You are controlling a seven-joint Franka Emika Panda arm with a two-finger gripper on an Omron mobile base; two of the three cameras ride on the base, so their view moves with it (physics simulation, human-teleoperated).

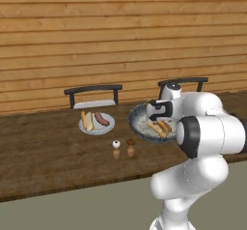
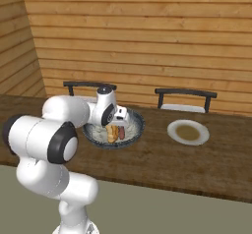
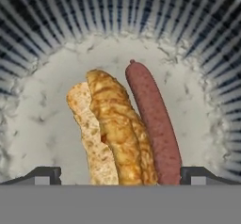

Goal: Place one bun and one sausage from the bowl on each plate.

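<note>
1. Dark grey-blue rim, pale speckled inside: the bowl (image 3: pixel 37 119) sits on the brown wooden table (image 1: pixel 43 156), between the two plates, directly beneath my gripper (image 3: pixel 120 175).
2. Bun (image 3: pixel 110 129), golden and split, lies in the bowl with its long axis running from my fingertips toward the far wall of the bowl.
3. Sausage (image 3: pixel 153 119), reddish-brown, lies parallel to that bun and touching its side, one rounded end pointing at the far wall.
4. My fingers (image 3: pixel 44 175) stand well apart, one on either side of the bun and sausage, closed on nothing.
5. Left base view adds the filled plate (image 1: pixel 108 126), carrying a second bun (image 1: pixel 87 120) and a second sausage (image 1: pixel 102 119) side by side, plus two small shakers (image 1: pixel 116 146) on the table nearer the camera than the plate and bowl.
6. Right base view adds the other plate (image 2: pixel 173 130), to the bowl's opposite side, bearing neither bun nor sausage.
7. Two dark chairs (image 2: pixel 186 96) stand behind the table, before the wooden plank wall (image 2: pixel 147 31).
</note>
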